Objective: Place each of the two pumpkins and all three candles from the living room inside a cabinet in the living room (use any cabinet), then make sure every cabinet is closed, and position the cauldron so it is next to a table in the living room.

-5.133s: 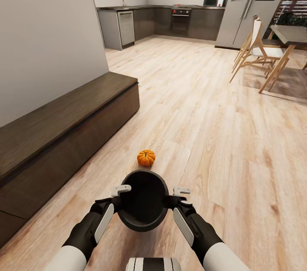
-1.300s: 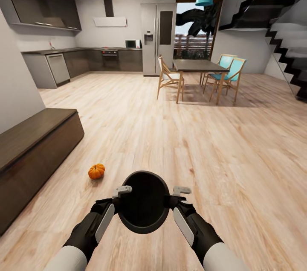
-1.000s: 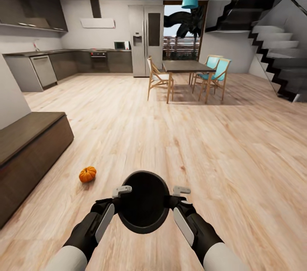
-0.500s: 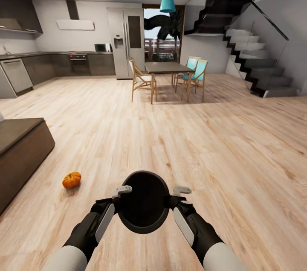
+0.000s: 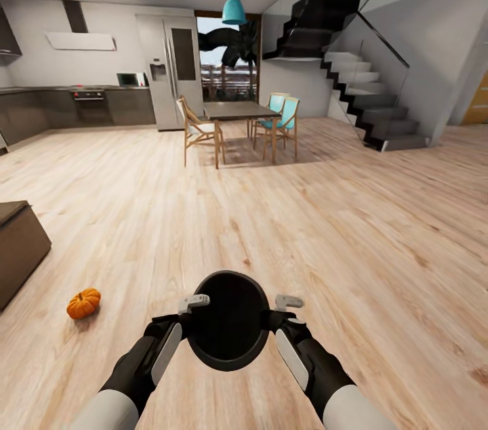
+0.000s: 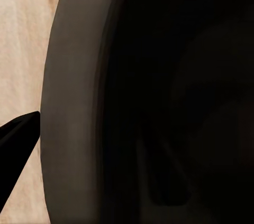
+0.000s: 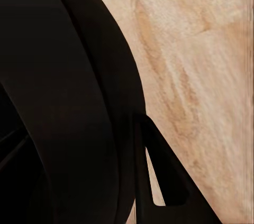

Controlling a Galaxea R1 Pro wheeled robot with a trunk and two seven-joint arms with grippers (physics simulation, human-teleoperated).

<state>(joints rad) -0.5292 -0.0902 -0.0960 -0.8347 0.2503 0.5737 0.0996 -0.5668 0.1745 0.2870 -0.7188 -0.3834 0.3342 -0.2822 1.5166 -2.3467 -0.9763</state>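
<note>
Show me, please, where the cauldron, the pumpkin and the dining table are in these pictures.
cauldron (image 5: 228,321), head view, on its dark inside
pumpkin (image 5: 83,304), head view, on its orange ribbed side
dining table (image 5: 238,109), head view, on its dark top

pumpkins: one, pumpkin (image 5: 83,303) on the floor, near left
cauldrons: one, cauldron (image 5: 229,328), near middle
cabinets: one, cabinet (image 5: 19,247) at the left edge
tables: one, table (image 5: 239,110), far
chairs: three around it
</note>
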